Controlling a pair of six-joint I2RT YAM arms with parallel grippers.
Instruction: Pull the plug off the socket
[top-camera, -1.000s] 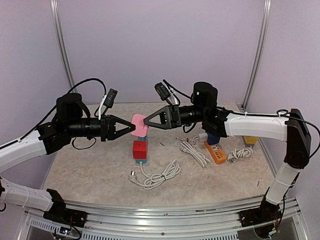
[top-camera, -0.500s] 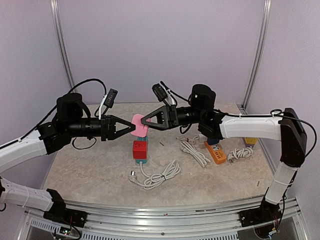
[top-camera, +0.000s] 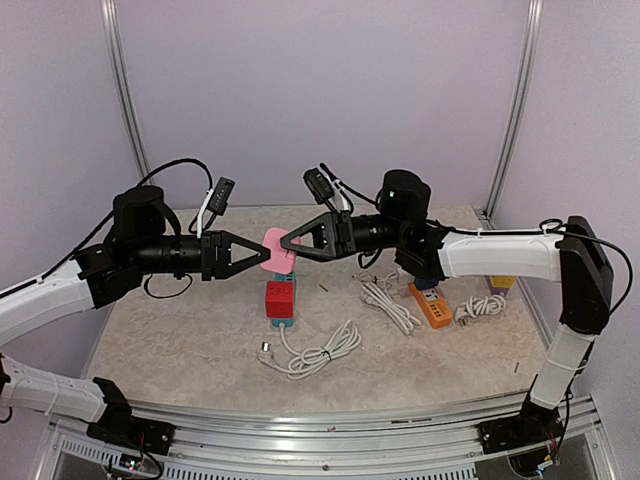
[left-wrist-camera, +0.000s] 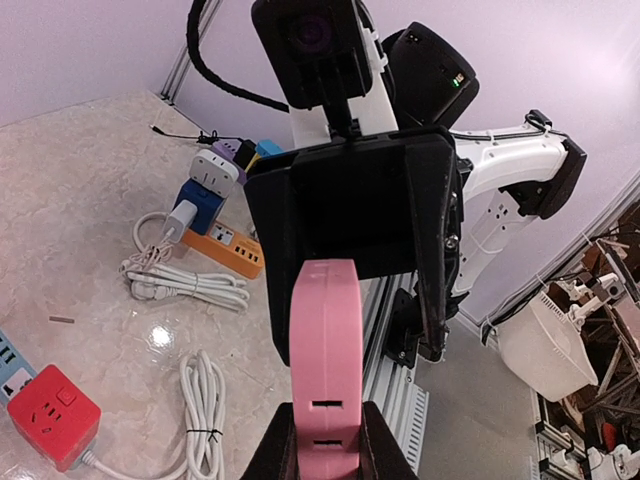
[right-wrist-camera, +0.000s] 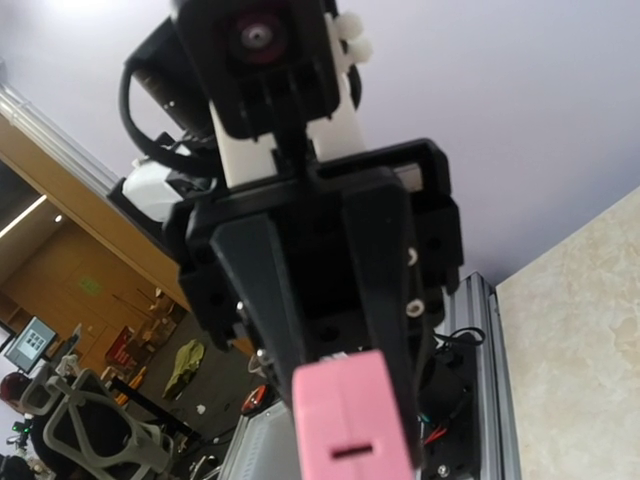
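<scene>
A flat pink socket block (top-camera: 276, 250) hangs in the air above the table, between my two arms. My left gripper (top-camera: 262, 256) is shut on its left end. In the left wrist view the block (left-wrist-camera: 326, 360) stands up from between my own fingers (left-wrist-camera: 275, 450), with two slots in its narrow edge. My right gripper (top-camera: 291, 240) comes in from the right and its tips are still open around the block's right end. The right wrist view shows the pink block (right-wrist-camera: 355, 420) close up at the bottom edge. I cannot make out a separate plug on it.
Below the block sit a red power cube (top-camera: 280, 300) and its coiled white cable (top-camera: 315, 352). A teal strip (top-camera: 284, 272) lies just behind the cube. To the right are an orange power strip (top-camera: 432, 305) with adapters, more white cable (top-camera: 385, 298) and a yellow item (top-camera: 502, 281).
The right arm's wrist and elbow have drifted slightly left. The pink block and the left gripper have stayed where they were.
</scene>
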